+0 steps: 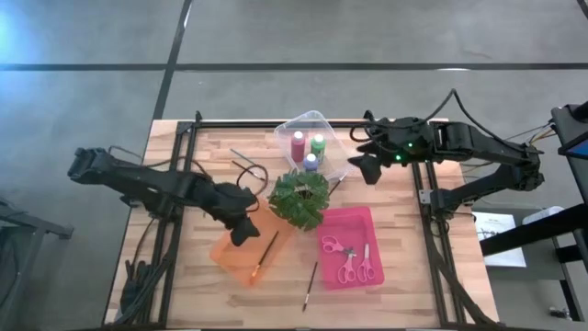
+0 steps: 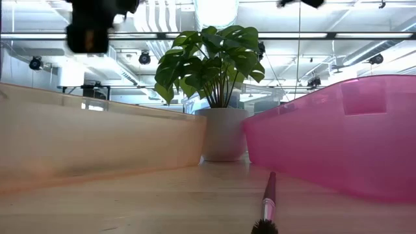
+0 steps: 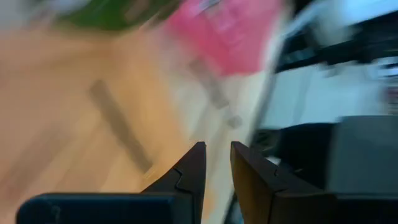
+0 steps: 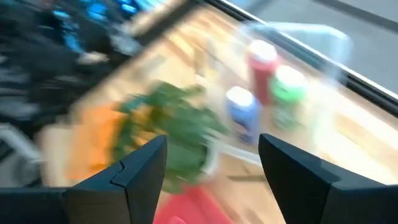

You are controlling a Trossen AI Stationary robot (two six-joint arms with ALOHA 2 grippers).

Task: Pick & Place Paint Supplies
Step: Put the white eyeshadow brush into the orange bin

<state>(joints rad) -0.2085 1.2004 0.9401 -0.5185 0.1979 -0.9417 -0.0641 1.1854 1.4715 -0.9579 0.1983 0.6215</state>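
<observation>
Three paint bottles, maroon (image 1: 298,145), green (image 1: 318,144) and blue (image 1: 310,162), stand in a clear tray (image 1: 292,122) at the far middle. One paintbrush (image 1: 266,253) lies in the orange tray (image 1: 230,253). Another paintbrush (image 1: 310,286) lies on the table near the front edge. Two pink-handled scissors (image 1: 349,259) lie in the pink tray (image 1: 360,217). My left gripper (image 1: 242,234) hangs above the orange tray, its fingers (image 3: 194,163) a little apart with nothing between them. My right gripper (image 1: 366,170) hovers wide open beside the clear tray, holding nothing.
A green leafy plant (image 1: 299,198) in a white pot (image 2: 223,133) stands mid-table between the trays. Two more thin brushes lie at the far left (image 1: 243,158) and one beside the plant (image 1: 336,182). Black frame rails (image 1: 170,202) run along both table sides.
</observation>
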